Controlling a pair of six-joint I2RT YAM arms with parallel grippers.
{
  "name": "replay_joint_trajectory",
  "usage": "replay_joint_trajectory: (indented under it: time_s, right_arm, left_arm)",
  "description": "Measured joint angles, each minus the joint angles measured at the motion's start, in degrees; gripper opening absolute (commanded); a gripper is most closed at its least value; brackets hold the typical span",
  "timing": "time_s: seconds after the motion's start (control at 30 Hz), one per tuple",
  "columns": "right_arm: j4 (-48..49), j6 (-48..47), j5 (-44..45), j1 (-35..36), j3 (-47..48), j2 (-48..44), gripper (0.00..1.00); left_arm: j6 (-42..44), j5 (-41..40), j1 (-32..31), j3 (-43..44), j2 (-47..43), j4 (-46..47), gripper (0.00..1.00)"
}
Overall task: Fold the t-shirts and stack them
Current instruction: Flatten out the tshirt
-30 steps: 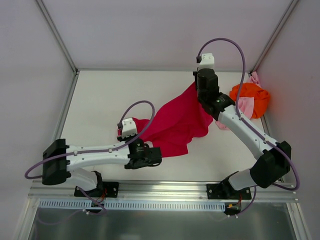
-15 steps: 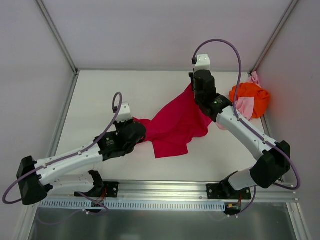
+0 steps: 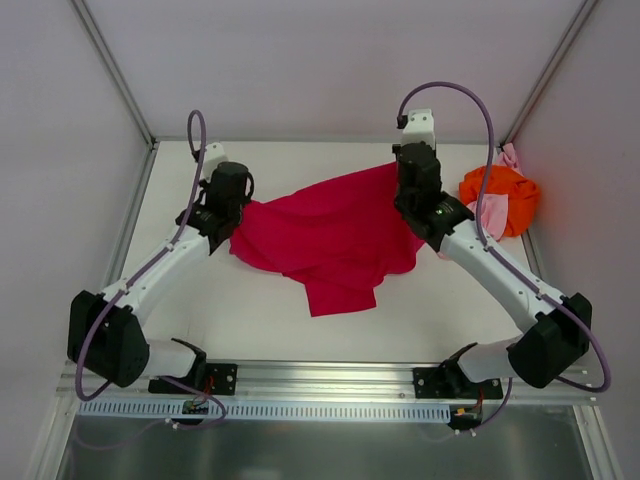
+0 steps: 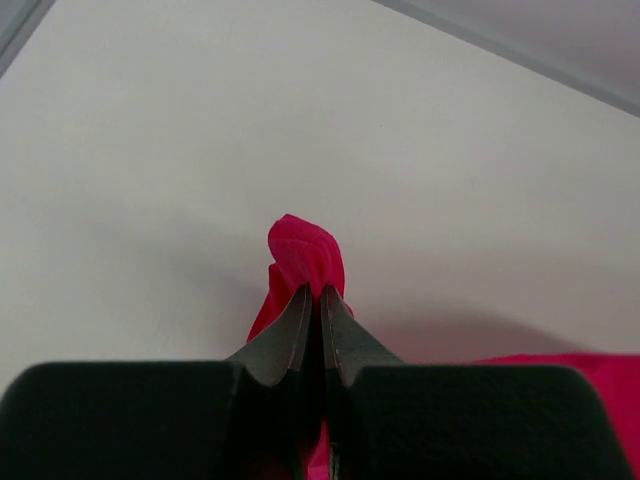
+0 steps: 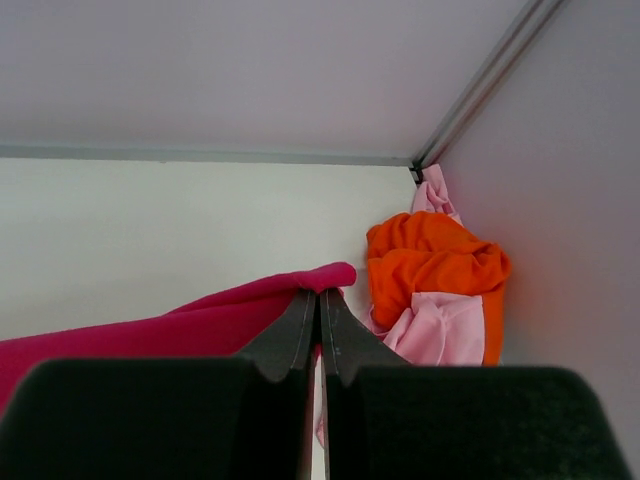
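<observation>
A crimson t-shirt [image 3: 330, 230] hangs stretched between my two grippers over the middle of the table, its lower part draped down onto the surface. My left gripper [image 3: 238, 215] is shut on its left edge, and a bunch of red cloth [image 4: 305, 255] sticks out past the closed tips [image 4: 314, 292]. My right gripper [image 3: 400, 172] is shut on the shirt's far right corner [image 5: 320, 280]. An orange t-shirt [image 3: 500, 195] lies crumpled on a pale pink t-shirt [image 3: 488, 212] in the back right corner, also seen in the right wrist view as orange [image 5: 435, 262] over pink [image 5: 440, 328].
White walls close the table at the back and both sides, with a metal post [image 5: 480, 80] in the back right corner. A metal rail [image 3: 330, 375] runs along the near edge by the arm bases.
My left gripper has swung from near the front centre up to the back left, pulling the crimson t-shirt's edge with it and spreading the cloth wide. The right gripper has barely moved.
</observation>
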Motion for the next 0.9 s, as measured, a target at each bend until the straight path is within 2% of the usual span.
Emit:
replay_joint_trajectory:
  time_s: [0.23, 0.37, 0.53, 0.7, 0.9]
  right_arm:
    - [-1.7, 4.9, 1.6, -6.0, -0.9, -1.1, 0.01]
    - [-2.4, 8.3, 0.3, -11.2, -1.4, -1.0, 0.01]
    - [0.6, 9.9, -0.3, -13.9, -3.1, -1.0, 0.01]
    - [9.0, 8.6, -0.1, -14.1, -4.9, -1.4, 0.01]
    - [20.3, 4.3, 1.6, -14.1, -10.1, -1.5, 0.01]
  left_arm:
    - [-0.7, 7.1, 4.8, 4.6, 4.6, 1.0, 0.0]
    - [0.0, 8.9, 5.2, 8.6, 2.8, 2.3, 0.0]
    - [-0.1, 12.4, 8.8, 13.7, -2.2, 2.0, 0.0]
    - [0.0, 14.4, 9.8, 20.3, -3.7, 2.5, 0.0]
    - [0.1, 15.1, 10.0, 22.9, 0.6, 2.5, 0.0]
